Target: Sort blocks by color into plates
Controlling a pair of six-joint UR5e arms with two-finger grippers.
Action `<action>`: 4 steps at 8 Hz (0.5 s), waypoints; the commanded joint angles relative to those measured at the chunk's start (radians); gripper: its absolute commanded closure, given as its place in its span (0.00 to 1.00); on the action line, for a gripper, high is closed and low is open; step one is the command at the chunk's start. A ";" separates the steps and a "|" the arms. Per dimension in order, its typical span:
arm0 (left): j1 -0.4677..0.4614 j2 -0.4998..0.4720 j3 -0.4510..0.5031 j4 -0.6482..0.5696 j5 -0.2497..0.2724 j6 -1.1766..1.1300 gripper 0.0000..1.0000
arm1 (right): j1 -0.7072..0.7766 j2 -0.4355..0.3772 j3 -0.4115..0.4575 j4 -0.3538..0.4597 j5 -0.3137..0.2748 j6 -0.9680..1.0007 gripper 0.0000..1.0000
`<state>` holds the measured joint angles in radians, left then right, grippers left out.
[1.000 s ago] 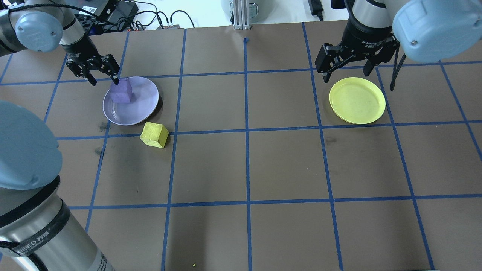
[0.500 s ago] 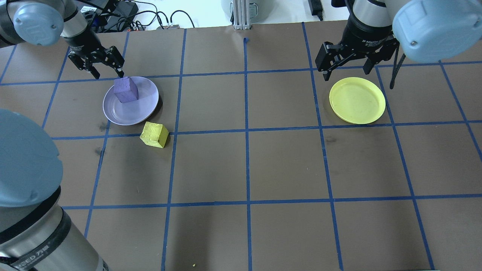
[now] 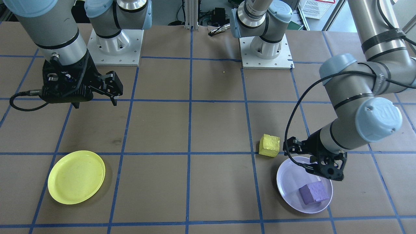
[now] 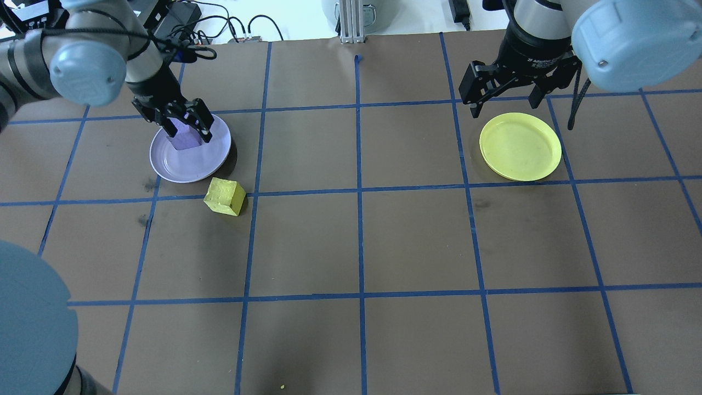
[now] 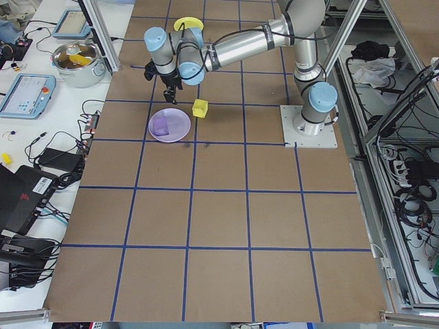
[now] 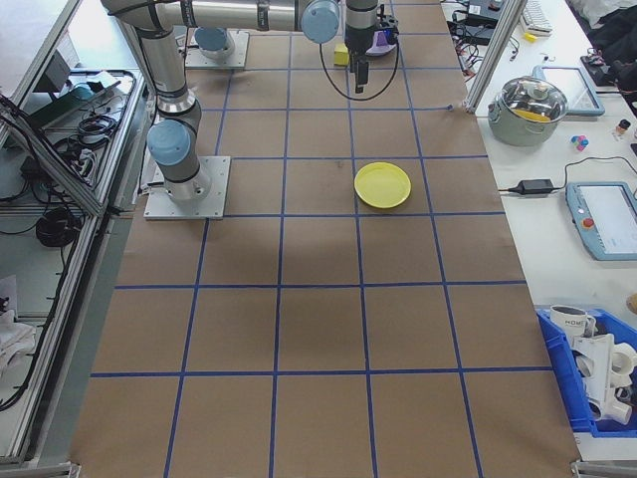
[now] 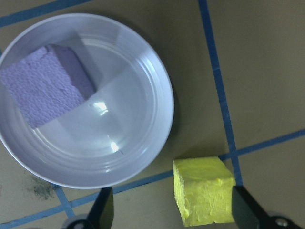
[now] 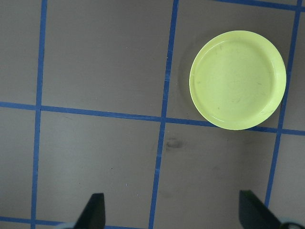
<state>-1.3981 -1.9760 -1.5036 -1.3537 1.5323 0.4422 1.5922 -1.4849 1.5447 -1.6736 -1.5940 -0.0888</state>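
Where overhead hides it, purple block unobstructed.

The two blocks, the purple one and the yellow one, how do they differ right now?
The purple block lies inside the lavender plate; the yellow block sits on the bare table just outside that plate's rim, far from the empty yellow plate. So purple is sorted, yellow is not. Neither is gripped. Both are small rough-textured cubes of similar size.
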 commanded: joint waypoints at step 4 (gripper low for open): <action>-0.015 0.051 -0.241 0.168 -0.008 0.064 0.14 | 0.000 0.000 0.002 0.000 -0.001 -0.002 0.00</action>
<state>-1.4131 -1.9146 -1.7302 -1.1928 1.5289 0.5085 1.5923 -1.4849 1.5454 -1.6735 -1.5940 -0.0897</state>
